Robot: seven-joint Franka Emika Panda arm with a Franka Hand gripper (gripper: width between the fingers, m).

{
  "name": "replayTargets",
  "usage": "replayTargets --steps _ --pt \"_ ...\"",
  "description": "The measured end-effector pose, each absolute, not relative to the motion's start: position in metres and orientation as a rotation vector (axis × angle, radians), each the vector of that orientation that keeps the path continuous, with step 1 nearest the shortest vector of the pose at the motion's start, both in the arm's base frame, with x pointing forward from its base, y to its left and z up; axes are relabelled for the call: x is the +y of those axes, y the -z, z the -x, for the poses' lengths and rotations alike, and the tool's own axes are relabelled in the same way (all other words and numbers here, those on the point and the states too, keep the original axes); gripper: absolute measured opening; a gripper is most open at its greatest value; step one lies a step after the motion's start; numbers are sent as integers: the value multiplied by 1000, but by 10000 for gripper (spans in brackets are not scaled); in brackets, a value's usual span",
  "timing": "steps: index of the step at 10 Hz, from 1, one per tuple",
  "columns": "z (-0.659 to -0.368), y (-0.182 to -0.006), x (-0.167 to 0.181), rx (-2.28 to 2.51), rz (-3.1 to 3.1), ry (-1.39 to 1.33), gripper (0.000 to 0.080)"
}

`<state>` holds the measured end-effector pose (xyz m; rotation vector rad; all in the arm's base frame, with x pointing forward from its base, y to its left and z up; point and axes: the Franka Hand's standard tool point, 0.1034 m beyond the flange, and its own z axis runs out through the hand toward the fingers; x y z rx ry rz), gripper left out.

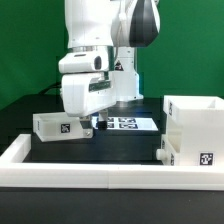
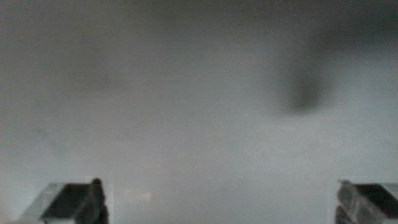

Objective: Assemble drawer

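- Exterior view — small tray (image 1: 55, 126): a shallow white part of the drawer with a square tag on its near face. It lies on the black desk (image 1: 120, 146) toward the exterior view's left. The tool (image 1: 89, 124) hangs just beside the tray's end on the exterior view's right; whether they touch cannot be told.
- Exterior view — tall case (image 1: 196, 128): an open-topped white box with a tag low on its front. It stands upright at the exterior view's right, well apart from the tool.
- Exterior view, low white piece (image 1: 166, 154): it sits at the foot of the tall case on the side facing the tool. It is the knob of a drawer in the case.
- Exterior view, marker board (image 1: 126, 123): it lies flat on the desk behind the tool, partly hidden by the arm (image 1: 95, 60).
- Exterior view, border wall (image 1: 90, 168): long, low and white, it runs along the near edge of the desk and up the exterior view's left side, in front of the small tray.
- Exterior view, tool: it points straight down with its tips close to the desk. Its opening cannot be read from here.
- Wrist view, tool (image 2: 221, 192): the two fingertips (image 2: 71, 202) stand far apart, so the tool is spread wide and nothing is pinched between them. Beyond them lies a grey blur with one dark smear (image 2: 306, 90), which cannot be identified.
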<state>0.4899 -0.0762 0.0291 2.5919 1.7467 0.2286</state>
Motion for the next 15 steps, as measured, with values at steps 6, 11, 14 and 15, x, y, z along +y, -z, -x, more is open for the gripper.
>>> replayTargets --steps 6,11,14,15 --pt "-478 -43 -82 941 -3017 -227 649" --pt "-468 -55 -87 543 -3124 -224 649" --pt "-464 -55 -90 561 -3119 -217 649" --pt "-452 -58 -96 556 -3113 -204 649"
